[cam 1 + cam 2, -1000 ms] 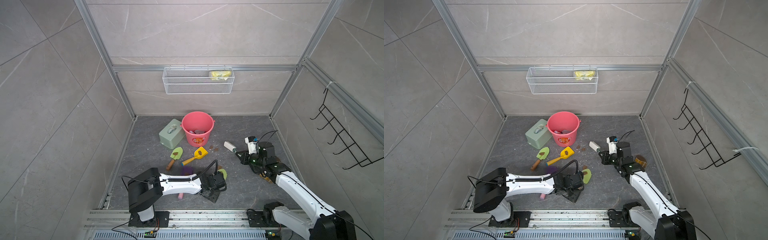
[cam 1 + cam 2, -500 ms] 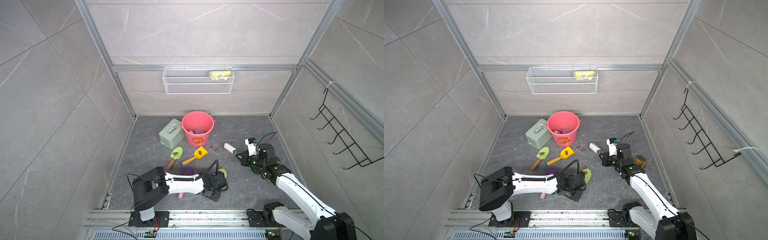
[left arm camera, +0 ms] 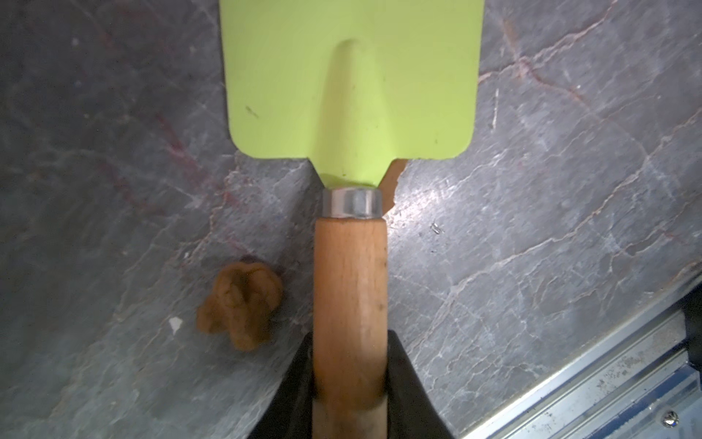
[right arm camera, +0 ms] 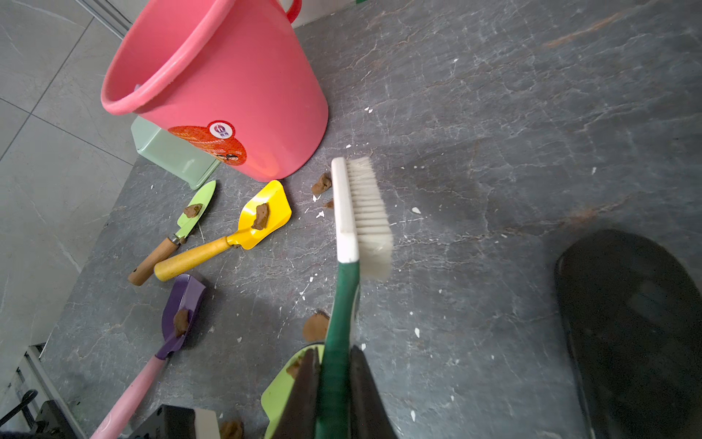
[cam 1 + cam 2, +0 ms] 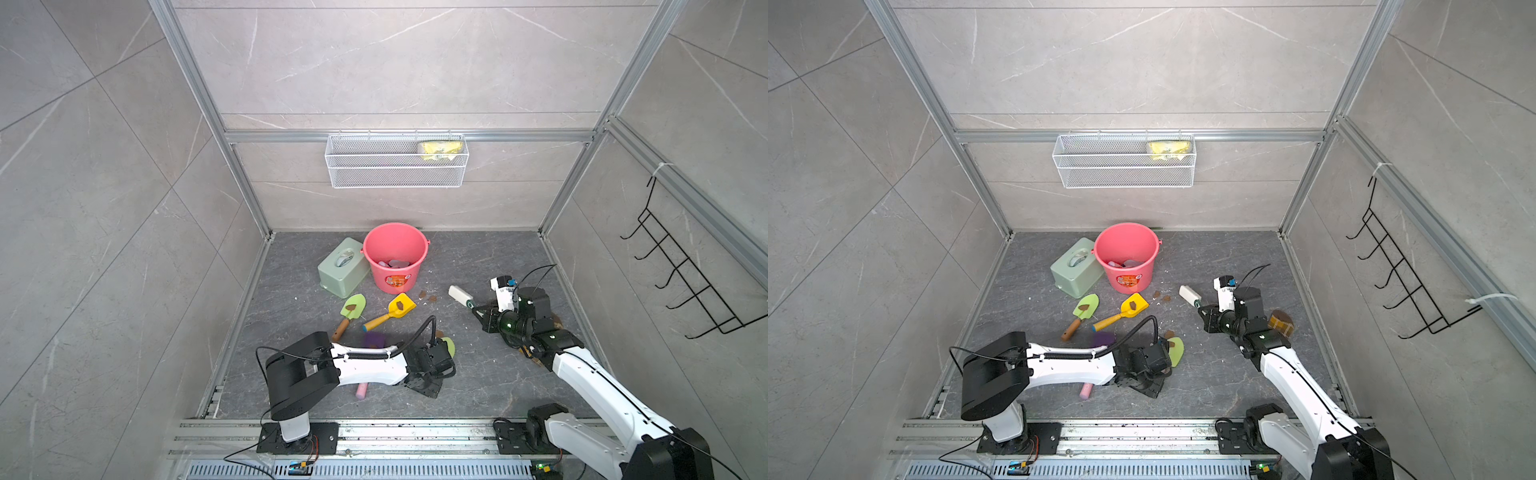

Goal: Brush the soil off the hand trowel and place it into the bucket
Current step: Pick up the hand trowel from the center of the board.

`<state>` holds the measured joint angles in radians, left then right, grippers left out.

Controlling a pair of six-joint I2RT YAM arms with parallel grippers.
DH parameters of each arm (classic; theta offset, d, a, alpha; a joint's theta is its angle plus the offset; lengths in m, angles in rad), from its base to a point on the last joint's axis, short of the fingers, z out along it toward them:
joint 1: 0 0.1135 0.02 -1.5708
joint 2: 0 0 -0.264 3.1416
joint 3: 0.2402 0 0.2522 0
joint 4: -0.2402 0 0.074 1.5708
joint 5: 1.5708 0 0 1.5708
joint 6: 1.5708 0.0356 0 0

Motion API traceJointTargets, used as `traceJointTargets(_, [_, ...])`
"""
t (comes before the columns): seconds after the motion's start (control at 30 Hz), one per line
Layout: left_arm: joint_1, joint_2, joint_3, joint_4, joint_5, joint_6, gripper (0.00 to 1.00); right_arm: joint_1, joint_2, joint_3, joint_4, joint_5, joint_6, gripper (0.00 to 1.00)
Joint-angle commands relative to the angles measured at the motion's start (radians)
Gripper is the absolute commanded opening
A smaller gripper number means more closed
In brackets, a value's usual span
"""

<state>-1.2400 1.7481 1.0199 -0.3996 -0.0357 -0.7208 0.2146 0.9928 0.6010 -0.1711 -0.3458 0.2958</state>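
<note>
**Left gripper [image 3: 349,342] closes on trowel handle**

Its jaws have shut since the earlier frame. Hand trowel [image 3: 353,87] lies on the surface [image 3: 532,228], soil [image 5: 1172,344] on its blade, well apart from the bucket [image 4: 243,95]. Right gripper [image 4: 334,365] clamps the brush [image 4: 359,213]. Brushing and placement remain.

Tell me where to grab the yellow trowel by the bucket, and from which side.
Grip the yellow trowel by mid-handle, from straight above. It lies flat, the handle is its narrow part, and the blade carries a soil lump. The pointed green trowel has its handle close beside, so a sideways approach looks cramped.
</note>
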Motion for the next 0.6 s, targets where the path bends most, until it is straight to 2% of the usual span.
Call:
traceJointTargets(0.0, [0.052,-0.1,-0.014,0.0,0.045,0.069,0.08,-0.003,-0.062,0.017,-0.041,0.034,-0.003,0.0])
traceJointTargets(0.13, [0.144,-0.205,-0.024,-0.045,0.185,0.144,0.0,-0.001,-0.112,0.048,-0.097,0.06,-0.013,0.0])
traceJointTargets(0.3, [0.297,-0.331,0.012,-0.197,0.292,0.239,0.0,-0.003,-0.155,0.09,-0.162,0.046,-0.025,0.0])
traceJointTargets(0.43, [0.409,-0.391,0.057,-0.322,0.297,0.339,0.0,-0.001,-0.168,0.125,-0.202,-0.062,-0.004,0.0])
traceJointTargets(0.57, [0.432,-0.389,0.107,-0.426,0.244,0.459,0.0,-0.002,-0.182,0.15,-0.222,-0.172,0.036,0.0])
